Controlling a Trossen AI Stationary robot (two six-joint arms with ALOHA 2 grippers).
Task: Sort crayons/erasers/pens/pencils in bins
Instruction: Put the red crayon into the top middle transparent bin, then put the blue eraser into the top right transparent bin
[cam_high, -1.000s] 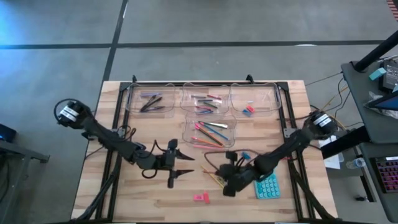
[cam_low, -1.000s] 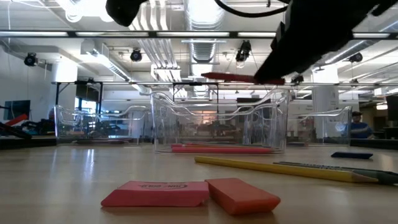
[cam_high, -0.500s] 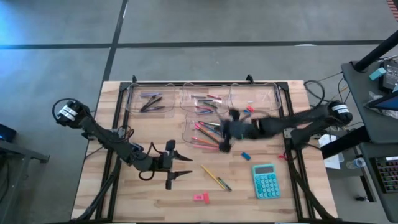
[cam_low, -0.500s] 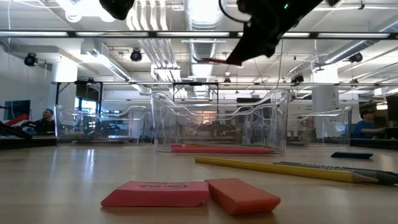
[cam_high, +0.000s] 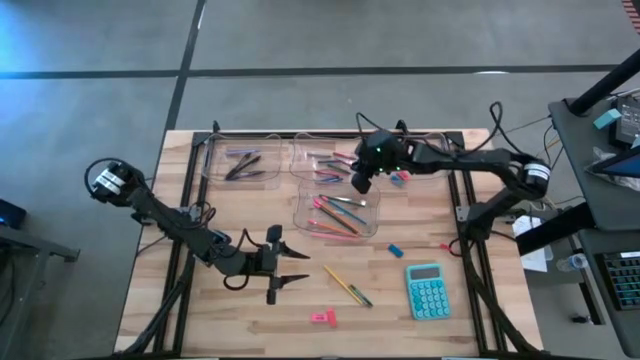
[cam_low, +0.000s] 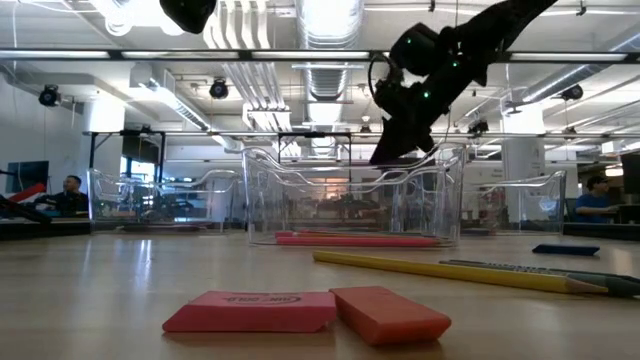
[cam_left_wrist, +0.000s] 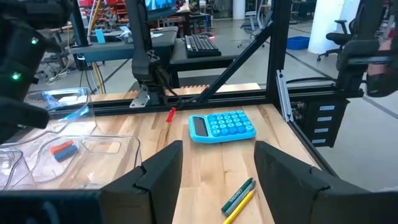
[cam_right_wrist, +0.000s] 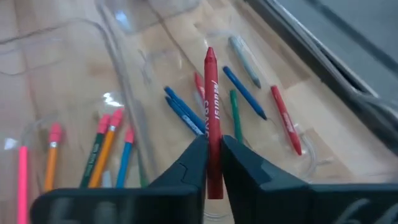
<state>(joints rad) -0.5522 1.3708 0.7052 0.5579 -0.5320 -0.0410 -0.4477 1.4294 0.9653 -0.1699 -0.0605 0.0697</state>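
R gripper (cam_high: 357, 183) hangs over the far-row middle bin (cam_high: 305, 165), the one w/ the other crayons in it, fingers clamped on a red crayon (cam_right_wrist: 212, 124). Crayon's long axis points out ahead of the fingers, toward the loose crayons on the bin floor right below, so the drop looks like straight down, no sideways shift needed. L gripper (cam_high: 277, 264) waits open, high over the near-left worktop (cam_high: 250, 310), well apart from the bins.
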